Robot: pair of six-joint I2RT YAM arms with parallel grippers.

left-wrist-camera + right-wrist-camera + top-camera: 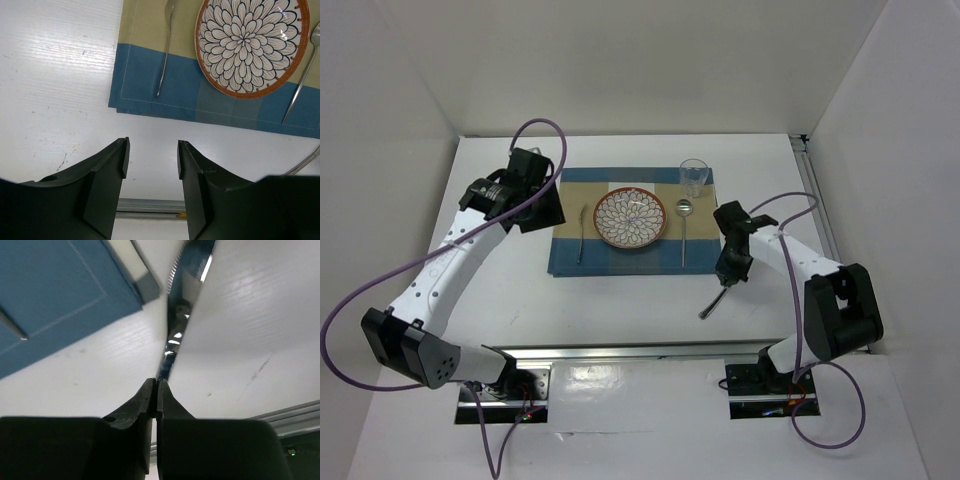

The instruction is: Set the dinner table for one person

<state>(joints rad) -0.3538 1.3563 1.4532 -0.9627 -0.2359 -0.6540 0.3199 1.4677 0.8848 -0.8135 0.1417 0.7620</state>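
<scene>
1. At the near side of the tabletop (620, 315), the knife (709, 306) is beneath the right gripper (156, 385). The gripper's fingers are pressed together above the knife, whose blade is seen broadside in the right wrist view.
2. The knife is seen against bare tabletop at about 4 o'clock from the placemat (565, 262). Its long axis runs roughly from 7 to 1 o'clock. Whether the end pointing toward 7 touches the surface cannot be told.
3. The left gripper (151, 157) is partly open and holds nothing. It hovers at about 9 o'clock from the placemat.
4. On the placemat, the fork (581, 235) lies at 9 o'clock from the plate (630, 218) and the spoon (684, 232) at 3 o'clock. Both are aligned 6 to 12.
5. Farthest off, the glass (693, 177) stands upright at 12 o'clock from the spoon.
6. The step in hand is judged to be the picking up of the knife, the last piece not yet laid.
7. For the next move, the knife would need to be gripped, carried toward 11 o'clock, turned parallel to the spoon, lowered flat beside it and released.
8. The tabletop lies flat, with its long axis seemingly 9 to 3.
</scene>
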